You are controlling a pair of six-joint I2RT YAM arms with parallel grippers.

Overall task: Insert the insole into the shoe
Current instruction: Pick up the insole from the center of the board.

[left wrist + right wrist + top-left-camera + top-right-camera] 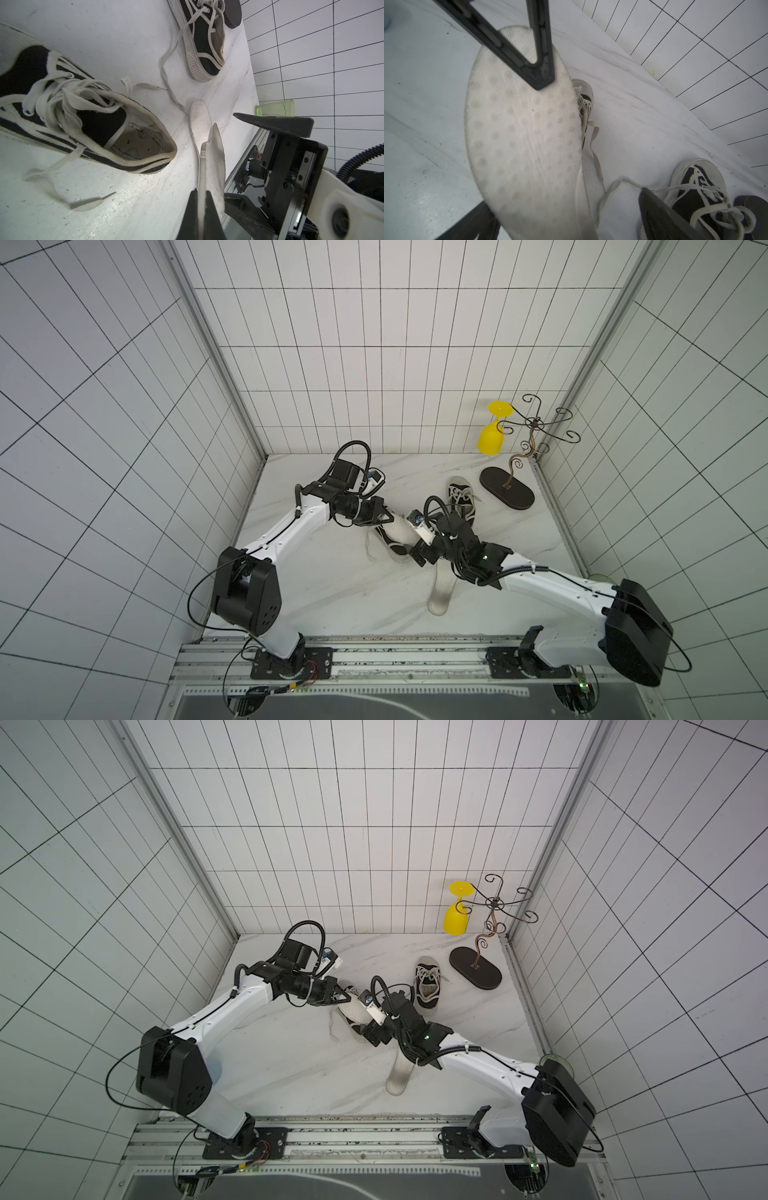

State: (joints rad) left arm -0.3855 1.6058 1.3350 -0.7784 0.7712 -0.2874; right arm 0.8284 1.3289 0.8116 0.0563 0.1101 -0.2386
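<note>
Inside L claw: insole pinched; R claw spread wide alongside.

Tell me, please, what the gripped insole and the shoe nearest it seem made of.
Insole: matte white woven fabric, by its fine weave; core unclear. Shoe: apparently matte black canvas, ribbed white rubber-like sole, flat woven laces.

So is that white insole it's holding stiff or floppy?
Probably floppy: the insole creases lengthwise where the left fingers pinch it. Likely light, since that one pinch seems to hold it up. Its woven face looks grippy, not slippery.
</note>
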